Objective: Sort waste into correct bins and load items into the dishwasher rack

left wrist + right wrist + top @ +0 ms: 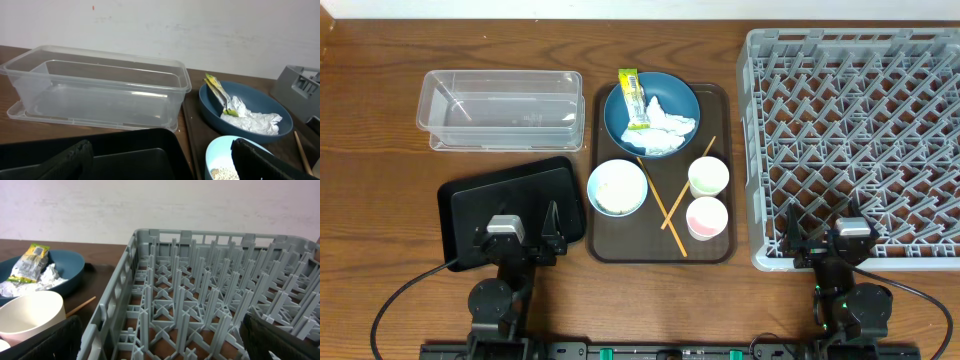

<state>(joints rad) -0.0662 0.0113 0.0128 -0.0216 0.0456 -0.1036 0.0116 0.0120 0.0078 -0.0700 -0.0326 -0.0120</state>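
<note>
My left gripper (518, 236) & right gripper (828, 238) both spread wide, empty; tissue (667, 131) in far blue dish (616, 118) looks soft, light, so I'd pinch its crumpled top.

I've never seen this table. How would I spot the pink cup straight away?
Find the big grey rack on the right; just left of it lies a dark brown tray. The pink cup stands in that tray's right corner nearest the robot. Its only close lookalike, the pale green cup just behind it, differs in colour.
</note>
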